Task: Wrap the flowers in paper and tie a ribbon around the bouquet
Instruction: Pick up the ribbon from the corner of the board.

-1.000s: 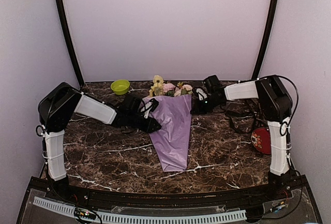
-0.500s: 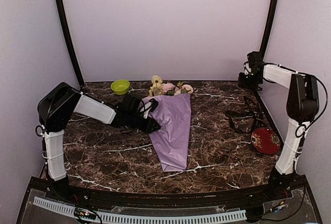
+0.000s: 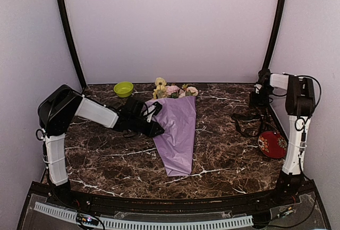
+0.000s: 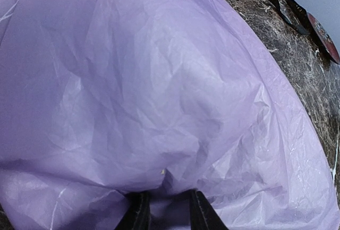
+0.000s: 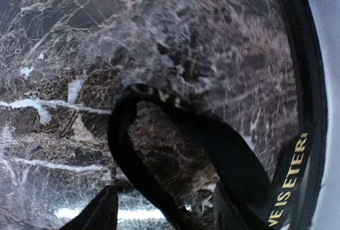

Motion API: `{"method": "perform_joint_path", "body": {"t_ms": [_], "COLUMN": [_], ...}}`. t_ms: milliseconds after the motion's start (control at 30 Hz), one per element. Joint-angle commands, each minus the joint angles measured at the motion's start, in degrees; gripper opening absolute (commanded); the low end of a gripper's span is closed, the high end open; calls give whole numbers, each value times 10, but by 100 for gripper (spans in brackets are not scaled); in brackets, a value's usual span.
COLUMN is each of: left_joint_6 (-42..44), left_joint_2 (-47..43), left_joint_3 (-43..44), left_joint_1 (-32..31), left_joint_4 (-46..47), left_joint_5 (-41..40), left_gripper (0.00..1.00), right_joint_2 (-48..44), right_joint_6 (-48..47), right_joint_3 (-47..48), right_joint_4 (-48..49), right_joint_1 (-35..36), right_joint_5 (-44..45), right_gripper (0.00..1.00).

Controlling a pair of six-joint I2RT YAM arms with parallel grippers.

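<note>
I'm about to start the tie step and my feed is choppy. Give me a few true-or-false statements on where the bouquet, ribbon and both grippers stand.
1. The ribbon is tied around the bouquet. False: it lies loose on the table, right of the bouquet.
2. The left gripper pinches the paper. True.
3. The right gripper hovers over the bouquet. False: it is open at the ribbon, near the table's right edge.
4. A green bowl sits at the back left. True.
</note>
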Motion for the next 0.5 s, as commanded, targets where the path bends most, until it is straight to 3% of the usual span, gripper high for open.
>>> {"method": "perform_joint_path", "body": {"t_ms": [0,100,167,200,333,467], "left_joint_6": [5,4,6,8,10,13], "left_joint_2": [16,16,15,15,14,13], "left_joint_3": [-34,-30,-25,-23,-19,-24], "left_joint_1": [15,15,15,15,15,15], "left_joint_4": [-111,-117,-121,-121,-129,-126], "left_joint_5": [-50,-54,-50,-49,-57,-55], "left_gripper": [28,28,28,28,28,27], "right_joint_2": [30,56,71,73,27,-106], "right_joint_6": [-14,-17,-24,-26,-32,-20], "right_joint_3": [44,54,74,84,144,193], "right_joint_4": [-17,-19,-24,-26,-23,61], "right_joint_1": [8,21,34,40,47,46], "right_joint_5": [-30,-10,27,52,54,-12], "right_gripper": [53,36,7,0,0,0]}}
